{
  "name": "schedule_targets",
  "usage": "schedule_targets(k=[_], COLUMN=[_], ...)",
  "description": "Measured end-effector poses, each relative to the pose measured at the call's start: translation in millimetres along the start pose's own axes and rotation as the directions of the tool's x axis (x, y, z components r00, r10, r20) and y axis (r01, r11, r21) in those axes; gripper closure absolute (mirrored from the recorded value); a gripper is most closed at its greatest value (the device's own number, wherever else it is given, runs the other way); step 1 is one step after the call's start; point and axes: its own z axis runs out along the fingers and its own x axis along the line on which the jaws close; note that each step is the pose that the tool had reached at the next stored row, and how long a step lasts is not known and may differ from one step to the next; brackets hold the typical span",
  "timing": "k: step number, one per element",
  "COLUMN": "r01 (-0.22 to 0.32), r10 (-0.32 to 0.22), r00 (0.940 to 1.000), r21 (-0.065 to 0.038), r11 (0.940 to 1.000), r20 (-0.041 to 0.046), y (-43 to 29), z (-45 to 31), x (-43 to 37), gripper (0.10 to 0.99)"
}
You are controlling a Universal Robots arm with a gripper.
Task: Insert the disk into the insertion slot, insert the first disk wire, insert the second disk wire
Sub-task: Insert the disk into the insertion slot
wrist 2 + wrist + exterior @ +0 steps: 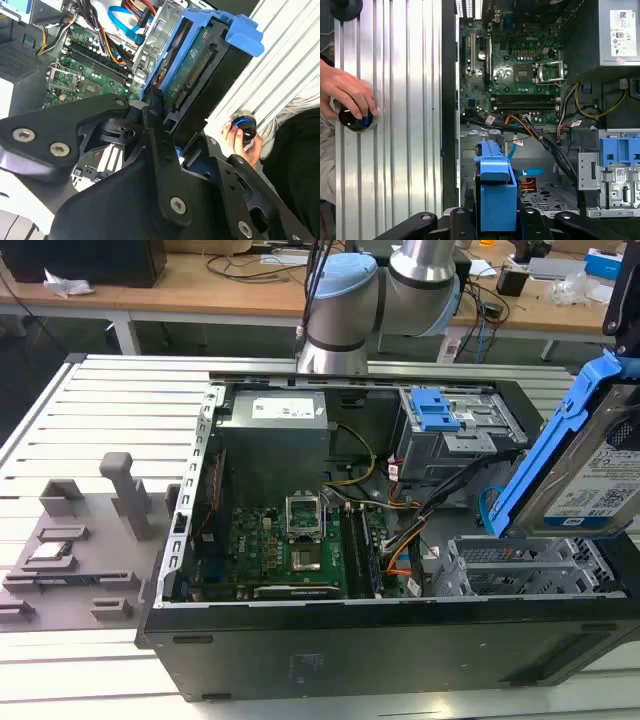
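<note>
- Disk (pixel 592 485), seated in its blue carrier (pixel 496 195), is what your claw (pixel 495 217) has hold of: the black fingers (pixel 160 150) are drawn in narrow and press on the carrier's two sides.
- In the exterior view you can see the disk held tilted, one end raised. A white printed label with a blue stripe faces the camera.
- Directly under the claw's load lies the insertion slot (pixel 520 565). The carrier's lower end hangs just over its top edge, and the disk is not yet in the bay.
- Just beside that lower end loops the second disk wire (pixel 487 510), its plug free.
- A little farther from the claw, the first disk wire (pixel 527 125) crosses toward the motherboard (pixel 290 550).
- Beyond these stand the taller cage with a blue latch (pixel 470 445) and the power supply (pixel 275 430), which carries a white label.
- Well apart from the claw, outside the case on the ribbed table (pixel 405 100), a person's hand (pixel 347 95) rests on a black knob (pixel 355 120).
</note>
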Motion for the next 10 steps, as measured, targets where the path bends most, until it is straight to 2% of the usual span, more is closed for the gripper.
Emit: schedule_targets(k=[1,3,10], r01=[0.0,0.0,0.0], r10=[0.0,0.0,0.0], r00=[1.0,1.0,1.0], r21=[0.0,0.0,0.0], r11=[1.0,1.0,1.0], r20=[0.0,0.0001,0.0002], y=[0.4,0.3,-0.1], z=[2.5,12.3,22.8], x=[0.0,-0.7,-1.9], gripper=[0.725,0.725,0.725])
